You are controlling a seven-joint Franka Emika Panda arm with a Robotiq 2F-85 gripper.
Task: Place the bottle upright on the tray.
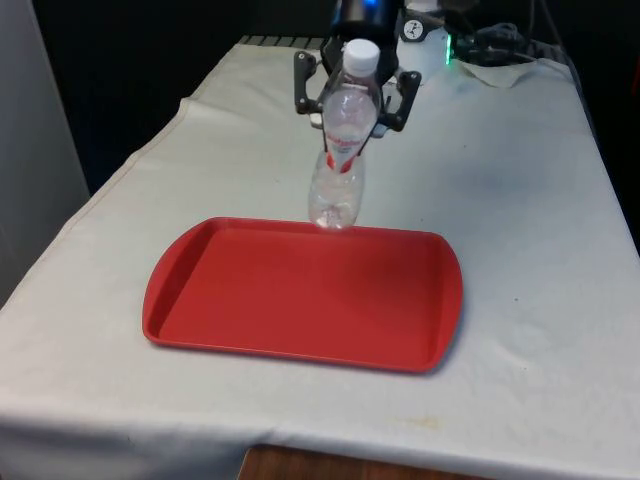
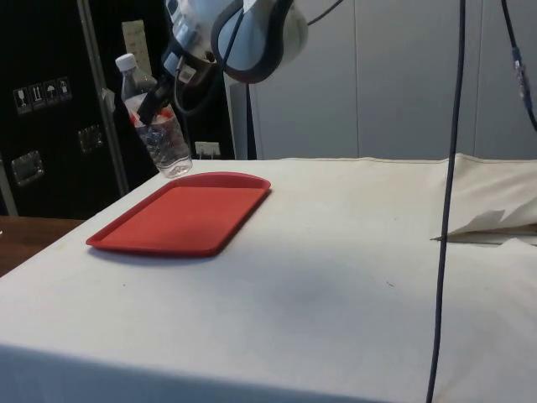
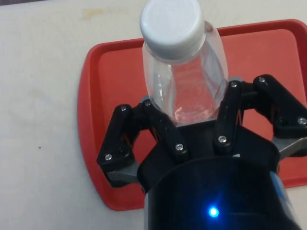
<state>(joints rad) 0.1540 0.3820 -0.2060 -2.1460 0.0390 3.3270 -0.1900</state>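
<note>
- The red tray lies flat on the white-clothed surface, bare cloth open on every side of it.
- The hand has closed its fingers on the middle of the clear bottle, held in the air over the tray.
- Its long axis is nearly upright, slightly tilted, with the white cap uppermost.
</note>
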